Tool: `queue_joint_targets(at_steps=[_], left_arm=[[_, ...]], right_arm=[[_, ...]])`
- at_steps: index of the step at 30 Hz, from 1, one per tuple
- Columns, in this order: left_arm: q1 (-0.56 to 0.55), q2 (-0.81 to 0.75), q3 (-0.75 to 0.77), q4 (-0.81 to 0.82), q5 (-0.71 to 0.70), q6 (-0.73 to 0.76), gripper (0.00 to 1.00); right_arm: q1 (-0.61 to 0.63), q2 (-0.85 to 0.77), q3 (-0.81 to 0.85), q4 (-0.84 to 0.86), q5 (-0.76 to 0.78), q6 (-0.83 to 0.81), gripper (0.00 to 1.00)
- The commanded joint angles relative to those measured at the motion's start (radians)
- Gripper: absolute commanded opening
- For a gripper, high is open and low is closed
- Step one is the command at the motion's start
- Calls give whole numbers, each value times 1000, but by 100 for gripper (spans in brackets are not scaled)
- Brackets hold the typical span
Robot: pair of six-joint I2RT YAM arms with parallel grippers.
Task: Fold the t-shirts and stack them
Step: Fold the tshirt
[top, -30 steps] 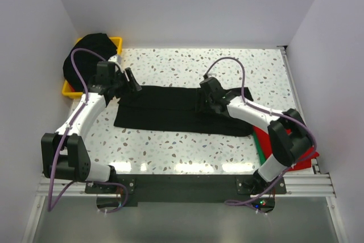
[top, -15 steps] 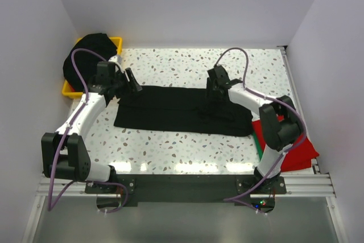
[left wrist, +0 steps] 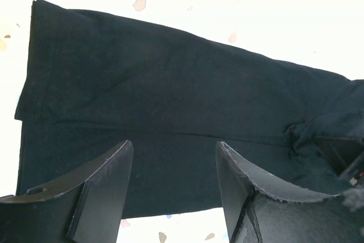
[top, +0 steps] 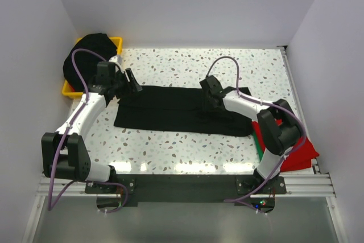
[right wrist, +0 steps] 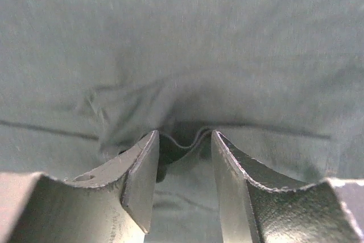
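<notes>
Black cloth: the black t-shirt (top: 170, 109) lies as a long folded band across the speckled desk (top: 187, 66), with bare surface along its far and near edges. The left claw (top: 132, 81) hangs spread wide over its left end, holding nothing. Only the right wrist view shows the right claw (right wrist: 183, 135) half closed about a pucker of that cloth; whether it grips cannot be told. A red t-shirt (top: 298, 152) lies at the right edge, and more black t-shirts (top: 91, 55) heap the yellow bin (top: 118, 41).

Long black t-shirt (top: 170, 109) is lying flat, folded into a wide strip. It runs from just in front of the left hand (top: 135, 83) over to the right hand (right wrist: 182, 140), where a little ridge bunches between its fingers. There's a black shirt heap (top: 88, 55) behind the left hand, and the red t-shirt (top: 298, 152) is well to the right of the right hand.
</notes>
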Motion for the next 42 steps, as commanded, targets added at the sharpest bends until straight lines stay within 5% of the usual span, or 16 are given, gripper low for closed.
queue_joint_targets(at_steps=[1, 18, 26, 42], left_arm=[[5, 5, -7, 43, 25, 4, 65], [5, 16, -10, 49, 42, 0, 65], [5, 14, -12, 47, 45, 0, 65], [5, 11, -12, 46, 43, 0, 65]], right_arm=[[13, -82, -31, -12, 23, 8, 45], [143, -200, -180, 5, 9, 110, 43], [144, -263, -114, -36, 72, 73, 46], [21, 65, 180, -113, 161, -55, 33]])
